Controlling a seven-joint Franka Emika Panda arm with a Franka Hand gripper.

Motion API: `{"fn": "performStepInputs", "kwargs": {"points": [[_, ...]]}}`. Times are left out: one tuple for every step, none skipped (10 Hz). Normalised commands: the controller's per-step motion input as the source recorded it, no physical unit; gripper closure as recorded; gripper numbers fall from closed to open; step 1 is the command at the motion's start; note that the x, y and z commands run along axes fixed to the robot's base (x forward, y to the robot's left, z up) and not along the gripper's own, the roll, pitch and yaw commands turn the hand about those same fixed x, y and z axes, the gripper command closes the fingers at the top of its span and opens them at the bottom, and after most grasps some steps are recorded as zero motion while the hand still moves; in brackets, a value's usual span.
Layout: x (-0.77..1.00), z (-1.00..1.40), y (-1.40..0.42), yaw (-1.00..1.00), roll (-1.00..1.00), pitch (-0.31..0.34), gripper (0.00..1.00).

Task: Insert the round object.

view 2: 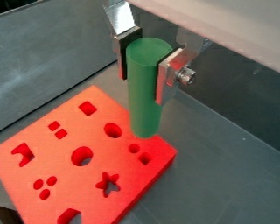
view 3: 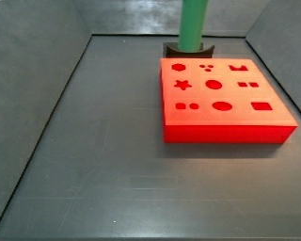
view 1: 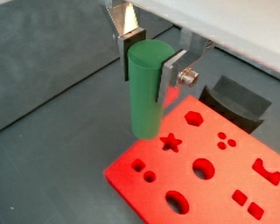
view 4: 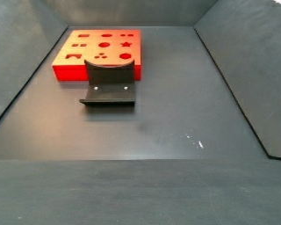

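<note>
Wrist views: pincer [view 1: 150, 54] clamping the upper part of the round object [view 1: 146, 92], holding it upright over the red block [view 1: 213, 171], lower tip hanging near the star hole [view 1: 171, 141].

Side views: peg showing above the dark fixture [view 3: 188, 48] by the surface's [view 3: 102, 179] far edge; pincer itself out of frame.

Judging: carrying toward insertion; next needing alignment over a round hole [view 2: 113, 131], then straight descent.

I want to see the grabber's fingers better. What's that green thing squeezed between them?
The round object, a green peg, sits upright between the gripper's silver fingers, above the red block. Both wrist views show it.
</note>
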Motion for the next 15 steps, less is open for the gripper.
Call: {"fn": "performStepInputs", "kwargs": {"points": [[1.0, -0.21, 0.18, 0.0, 0.04, 0.154, 1.0], [1.0, -0.13, 0.23, -0.01, 0.08, 0.18, 1.0], [1.0, -0.1, 0.23, -0.01, 0.07, 0.166, 1.0], [1.0, 0.0, 0.16, 0.0, 0.03, 0.184, 1.0], [1.0, 0.0, 0.13, 0.0, 0.0, 0.18, 1.0], [1.0, 0.0, 0.1, 0.0, 0.0, 0.143, 1.0], [1.0, -0.23, 0.11, -0.02, 0.0, 0.06, 1.0], [1.0, -0.49, 0.24, -0.01, 0.06, 0.054, 1.0], [1.0, -0.54, 0.3, 0.0, 0.14, 0.079, 1.0], [1.0, -0.52, 0.3, 0.0, 0.13, 0.067, 1.0], [1.0, -0.46, 0.24, 0.0, 0.11, 0.047, 1.0], [1.0, -0.32, 0.16, 0.0, 0.07, 0.059, 1.0], [1.0, -0.29, 0.11, 0.0, 0.02, 0.086, 1.0], [1.0, -0.28, 0.05, 0.0, 0.03, 0.114, 1.0], [0.71, -0.23, 0.05, 0.0, 0.06, 0.104, 1.0]]}}
